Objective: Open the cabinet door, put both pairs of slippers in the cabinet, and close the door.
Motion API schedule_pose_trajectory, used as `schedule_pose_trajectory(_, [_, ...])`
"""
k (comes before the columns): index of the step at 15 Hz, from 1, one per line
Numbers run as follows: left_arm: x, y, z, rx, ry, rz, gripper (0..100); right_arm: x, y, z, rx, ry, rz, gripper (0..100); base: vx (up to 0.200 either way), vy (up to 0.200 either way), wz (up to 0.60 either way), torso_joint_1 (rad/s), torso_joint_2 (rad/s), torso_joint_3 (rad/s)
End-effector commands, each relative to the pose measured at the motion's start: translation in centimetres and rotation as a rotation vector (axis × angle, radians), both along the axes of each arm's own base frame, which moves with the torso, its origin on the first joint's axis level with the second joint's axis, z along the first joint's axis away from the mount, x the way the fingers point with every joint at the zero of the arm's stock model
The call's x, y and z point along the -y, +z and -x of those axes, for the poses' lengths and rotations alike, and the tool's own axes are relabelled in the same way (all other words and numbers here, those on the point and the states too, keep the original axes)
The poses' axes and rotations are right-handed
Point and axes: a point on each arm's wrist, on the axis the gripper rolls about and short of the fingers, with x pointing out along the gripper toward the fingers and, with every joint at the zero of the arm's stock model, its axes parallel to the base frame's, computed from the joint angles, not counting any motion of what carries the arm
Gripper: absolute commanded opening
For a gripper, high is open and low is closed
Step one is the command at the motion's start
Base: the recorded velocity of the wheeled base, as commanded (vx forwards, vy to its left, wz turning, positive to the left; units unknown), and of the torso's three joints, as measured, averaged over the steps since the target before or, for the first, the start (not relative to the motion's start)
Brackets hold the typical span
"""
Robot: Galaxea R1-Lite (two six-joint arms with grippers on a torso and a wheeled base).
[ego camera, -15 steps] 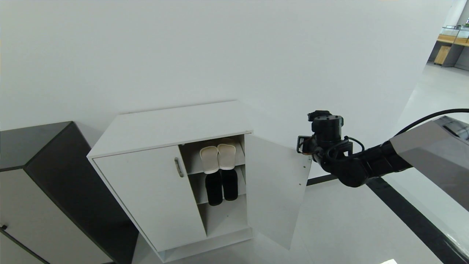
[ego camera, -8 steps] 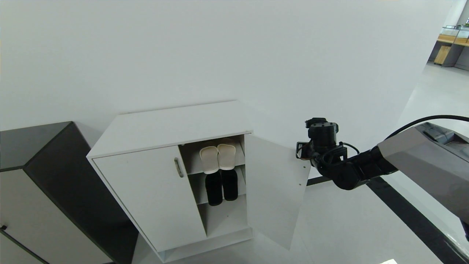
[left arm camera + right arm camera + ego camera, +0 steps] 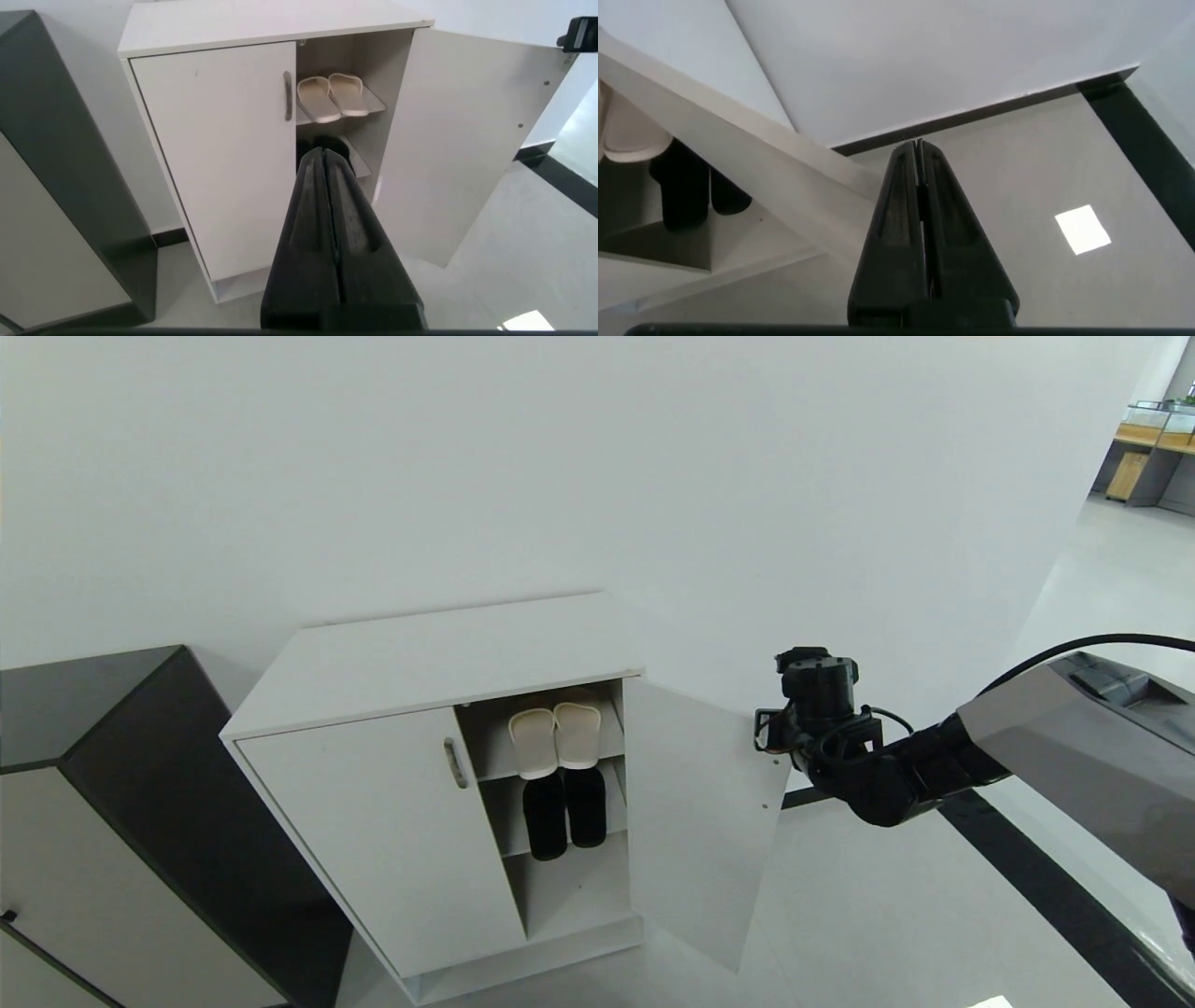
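Observation:
The white cabinet point(image 3: 420, 658) stands against the wall with its right door point(image 3: 700, 821) swung open. Inside, a white pair of slippers point(image 3: 557, 737) lies on the upper shelf and a black pair point(image 3: 565, 812) on the shelf below. My right gripper point(image 3: 768, 733) is shut, its tip at the open door's outer top corner. In the right wrist view the shut gripper point(image 3: 920, 147) meets the door's edge point(image 3: 766, 163). My left gripper point(image 3: 324, 154) is shut and empty, in front of the cabinet's opening, below the white slippers point(image 3: 338, 93) in its picture.
The cabinet's left door point(image 3: 373, 821) is closed, with a metal handle point(image 3: 455, 763). A dark cabinet point(image 3: 140, 784) stands close on the left. A black stripe point(image 3: 1027, 887) crosses the pale floor on the right, and bare floor lies in front.
My right arm has moved slightly down and to the left, toward the open door's outer edge. The door's top corner has not shifted. The slippers have not moved.

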Motion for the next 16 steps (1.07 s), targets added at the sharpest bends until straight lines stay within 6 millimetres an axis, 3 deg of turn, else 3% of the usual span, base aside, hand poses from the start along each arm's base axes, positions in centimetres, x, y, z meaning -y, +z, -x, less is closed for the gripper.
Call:
schedule_pose_trajectory(1, [0.0, 0.0, 0.0, 0.000, 0.000, 0.001, 0, -0.2, 0.3, 0.6, -0.006, 0.010, 0.003, 0, 0.000, 0.000, 0.00, 0.000, 0.00, 0.000])
schedule_pose_trajectory(4, [0.0, 0.0, 0.0, 0.002, 0.000, 0.001, 0, -1.2, 1.3, 2.2, -0.026, 0.041, 0.006, 0, 0.000, 0.000, 0.00, 0.000, 0.00, 0.000])
schedule_pose_trajectory(10, [0.0, 0.0, 0.0, 0.000, 0.000, 0.001, 0, -6.3, 1.9, 8.8, -0.052, 0.219, 0.025, 0, 0.000, 0.000, 0.00, 0.000, 0.00, 0.000])
schedule_pose_trajectory(12, [0.0, 0.0, 0.0, 0.000, 0.000, 0.002, 0, -6.3, 2.4, 9.0, -0.038, 0.207, 0.023, 0, 0.000, 0.000, 0.00, 0.000, 0.00, 0.000])
schedule_pose_trajectory(16, [0.0, 0.0, 0.0, 0.000, 0.000, 0.002, 0, -4.0, 1.9, 5.8, -0.030, 0.112, 0.021, 0, 0.000, 0.000, 0.00, 0.000, 0.00, 0.000])
